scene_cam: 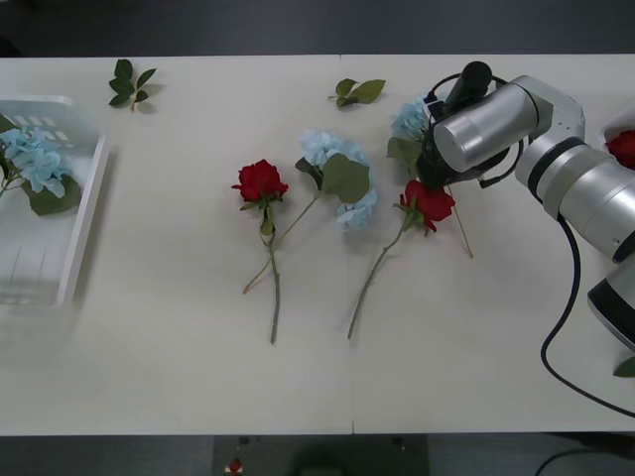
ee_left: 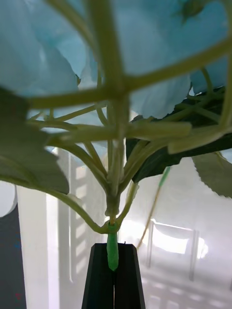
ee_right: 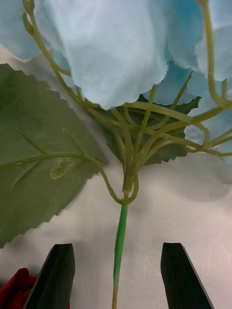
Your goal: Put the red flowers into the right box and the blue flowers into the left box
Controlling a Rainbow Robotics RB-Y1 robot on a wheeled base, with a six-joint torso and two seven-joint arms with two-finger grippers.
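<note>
My right gripper (scene_cam: 429, 175) hovers over a blue flower (scene_cam: 409, 119) at the table's right-centre. Its black fingers stand open on either side of the green stem (ee_right: 120, 241), apart from it. A red flower (scene_cam: 429, 204) lies just beside it, and its petals (ee_right: 14, 289) show by one finger. Another red flower (scene_cam: 260, 181) and another blue flower (scene_cam: 337, 167) lie mid-table. My left gripper (ee_left: 113, 247) is shut on the stem of a blue flower (ee_left: 116, 72), held over the left box (ee_left: 169, 251). The left box (scene_cam: 89, 198) holds a blue flower (scene_cam: 35, 164). My right arm hides the right box.
Two loose green leaf sprigs (scene_cam: 129, 84) (scene_cam: 359, 91) lie near the table's far edge. A red flower head (scene_cam: 623, 149) peeks out behind my right arm at the right edge. A black cable (scene_cam: 561, 327) hangs from that arm.
</note>
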